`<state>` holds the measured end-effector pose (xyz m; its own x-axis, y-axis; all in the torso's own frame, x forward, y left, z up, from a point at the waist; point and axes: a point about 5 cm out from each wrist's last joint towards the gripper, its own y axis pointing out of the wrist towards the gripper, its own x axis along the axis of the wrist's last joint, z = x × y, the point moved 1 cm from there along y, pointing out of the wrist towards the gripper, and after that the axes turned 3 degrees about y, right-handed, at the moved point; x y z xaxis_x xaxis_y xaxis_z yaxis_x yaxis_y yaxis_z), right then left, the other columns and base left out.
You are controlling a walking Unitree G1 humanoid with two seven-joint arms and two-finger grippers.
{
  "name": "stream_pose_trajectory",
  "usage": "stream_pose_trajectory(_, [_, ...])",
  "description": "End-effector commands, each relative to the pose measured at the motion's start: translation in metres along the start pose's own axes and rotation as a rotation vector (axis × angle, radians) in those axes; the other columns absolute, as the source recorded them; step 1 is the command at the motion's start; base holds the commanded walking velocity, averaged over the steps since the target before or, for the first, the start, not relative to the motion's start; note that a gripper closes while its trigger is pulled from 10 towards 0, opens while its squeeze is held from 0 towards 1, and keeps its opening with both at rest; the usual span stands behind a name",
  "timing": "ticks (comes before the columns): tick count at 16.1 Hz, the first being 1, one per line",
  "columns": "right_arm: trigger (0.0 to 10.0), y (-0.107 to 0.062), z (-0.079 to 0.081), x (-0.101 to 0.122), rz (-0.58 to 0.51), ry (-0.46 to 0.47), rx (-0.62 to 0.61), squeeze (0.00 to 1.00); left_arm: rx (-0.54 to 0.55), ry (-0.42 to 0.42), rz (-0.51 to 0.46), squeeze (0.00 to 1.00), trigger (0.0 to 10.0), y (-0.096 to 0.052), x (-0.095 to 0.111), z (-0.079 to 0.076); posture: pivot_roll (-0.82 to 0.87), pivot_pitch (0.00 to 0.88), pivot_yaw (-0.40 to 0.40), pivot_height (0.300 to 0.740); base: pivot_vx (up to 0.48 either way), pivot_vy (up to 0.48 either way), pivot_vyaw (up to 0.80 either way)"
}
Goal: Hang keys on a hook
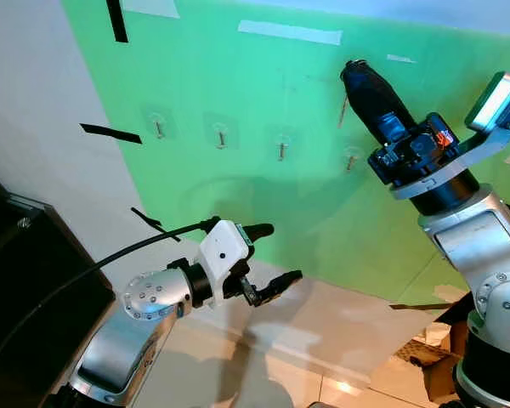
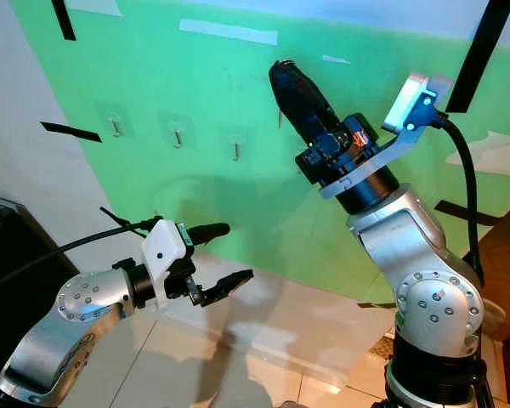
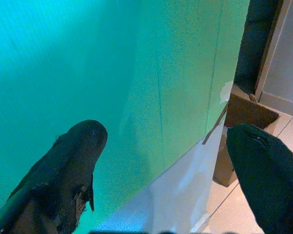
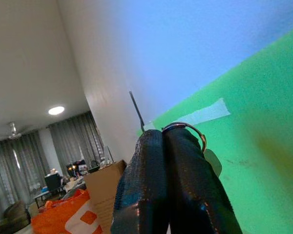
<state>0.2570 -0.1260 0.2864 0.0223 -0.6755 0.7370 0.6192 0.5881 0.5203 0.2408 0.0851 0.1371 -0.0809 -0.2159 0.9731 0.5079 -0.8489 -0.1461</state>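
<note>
No readable text or labels, seemingly, anywhere.

Both eye views look from the head, tilted, at the green sheet (image 1: 263, 195) on the wall from fairly near, sharing its row of hooks (image 1: 221, 134). The left wrist view faces the sheet's lower edge closely; the right wrist view looks up along it toward the ceiling.

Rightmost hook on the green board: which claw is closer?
Right. The right claw, shut on the key ring, is raised just above the rightmost hook. The left claw hangs open, well below the hooks.
</note>
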Motion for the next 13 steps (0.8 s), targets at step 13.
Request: stream_pose_trajectory(13, [10.0, -0.025, -0.034, -0.024, 0.224, -0.183, -0.294, 0.0, -0.023, 0.012, 0.007, 0.32, 10.0, 0.0, 0.002, -0.003, -0.07, 0.0, -0.001, 0.74, 0.0, 0.0, 0.0])
